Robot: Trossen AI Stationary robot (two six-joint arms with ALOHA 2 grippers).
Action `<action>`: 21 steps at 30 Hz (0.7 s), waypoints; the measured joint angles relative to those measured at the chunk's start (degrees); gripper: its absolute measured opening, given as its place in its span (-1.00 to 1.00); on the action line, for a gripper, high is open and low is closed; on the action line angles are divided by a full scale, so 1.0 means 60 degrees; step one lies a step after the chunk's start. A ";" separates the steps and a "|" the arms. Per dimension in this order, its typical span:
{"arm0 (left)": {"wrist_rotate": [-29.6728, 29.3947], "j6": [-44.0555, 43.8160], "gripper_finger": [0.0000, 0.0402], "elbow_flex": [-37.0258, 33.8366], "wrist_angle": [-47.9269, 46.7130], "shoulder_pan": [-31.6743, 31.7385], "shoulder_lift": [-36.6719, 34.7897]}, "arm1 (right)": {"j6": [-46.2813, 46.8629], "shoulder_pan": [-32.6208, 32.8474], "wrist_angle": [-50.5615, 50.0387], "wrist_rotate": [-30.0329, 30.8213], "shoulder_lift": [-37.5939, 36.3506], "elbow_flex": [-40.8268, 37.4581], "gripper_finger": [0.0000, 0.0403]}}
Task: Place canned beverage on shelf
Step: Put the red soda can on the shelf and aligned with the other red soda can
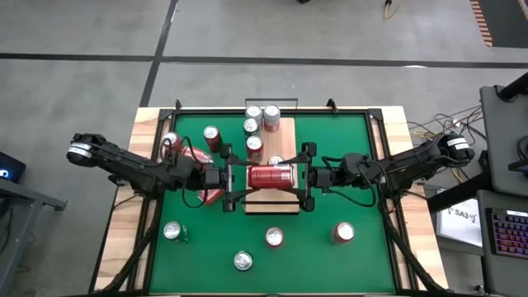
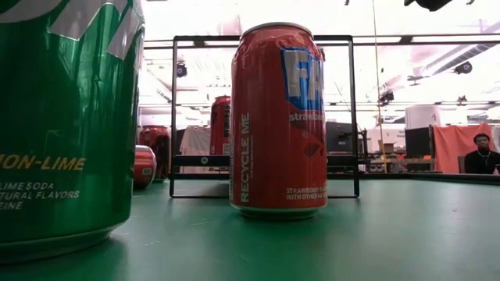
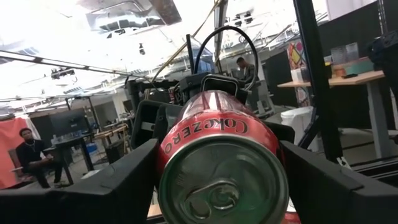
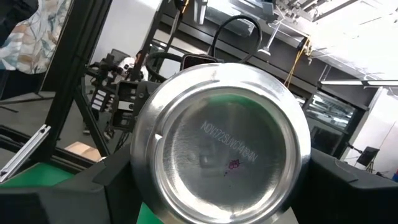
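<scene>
Red can [image 3: 214, 134] betw. the fingers, left wrist view: "COKE ZERO". Its base [image 4: 221, 146], right wrist view: stamped code, only partly readable. Low view, red can [image 2: 277, 117]: "RECYCLE ME", "strawberry", part "FA". Green can [image 2: 66, 117]: "-LIME", "LIME SODA", "NATURAL FLAVORS" (cut off).

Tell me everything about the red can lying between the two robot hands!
The red can is shiny metal with dark "Coke Zero" lettering. It lies on its side above the shelf. Its silver pull-tab top faces the left gripper, and its plain silver bottom faces the right gripper. Dark fingers flank the can at each end, one gripper per end.
</scene>
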 joint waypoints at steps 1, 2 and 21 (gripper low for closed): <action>-0.0001 0.0000 0.39 0.0000 -0.0013 0.0000 -0.0014 | 0.0004 0.0000 0.0000 0.0000 0.0000 0.0000 0.45; -0.0015 0.0000 0.39 0.0000 -0.0023 0.0000 -0.0024 | 0.0008 0.0000 0.0000 0.0000 0.0000 0.0000 0.45; -0.2240 0.0541 0.39 0.6014 -1.2098 0.0694 -0.0565 | 0.0760 0.0004 -0.2405 0.3348 -0.1369 0.0004 0.84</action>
